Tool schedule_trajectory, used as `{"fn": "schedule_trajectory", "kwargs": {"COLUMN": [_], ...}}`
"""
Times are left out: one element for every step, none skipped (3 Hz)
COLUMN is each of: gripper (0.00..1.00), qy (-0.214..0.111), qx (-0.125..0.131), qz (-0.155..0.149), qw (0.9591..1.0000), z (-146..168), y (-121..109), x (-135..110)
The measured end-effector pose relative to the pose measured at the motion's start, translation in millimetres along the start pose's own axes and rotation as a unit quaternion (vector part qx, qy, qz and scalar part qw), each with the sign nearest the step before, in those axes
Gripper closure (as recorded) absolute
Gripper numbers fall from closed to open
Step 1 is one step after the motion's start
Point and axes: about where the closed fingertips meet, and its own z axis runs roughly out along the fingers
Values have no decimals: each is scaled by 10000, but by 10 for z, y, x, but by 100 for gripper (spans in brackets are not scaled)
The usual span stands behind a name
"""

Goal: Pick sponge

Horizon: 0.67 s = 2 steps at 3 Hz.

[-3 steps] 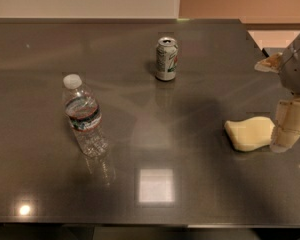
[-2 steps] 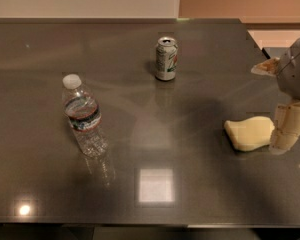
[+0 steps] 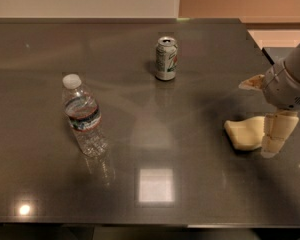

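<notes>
At the frame's right, the cream-and-white gripper (image 3: 273,138) is hanging just beside the pale yellow sponge (image 3: 244,133). The can (image 3: 166,59) is showing silver with green marks; the clear bottle (image 3: 84,118) is wearing a white cap and dark label, on a glossy grey table (image 3: 140,39).

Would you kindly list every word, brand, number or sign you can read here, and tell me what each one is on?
No text here can be read.
Can: green print on its side, too blurred to read.
Bottle: a label with dark and red bands, too blurred to read.
Sponge, and the gripper at its right edge: no writing visible.
</notes>
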Motion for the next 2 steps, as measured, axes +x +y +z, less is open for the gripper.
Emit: {"fn": "schedule_trajectory", "kwargs": {"gripper": [0,17], "qy": [-54,-86], "qx": [-168,-268], "qz": [-26,-51], "qw": [9998,9996], "z": [130,189], "y": [-16,9], "x": [89,140]}}
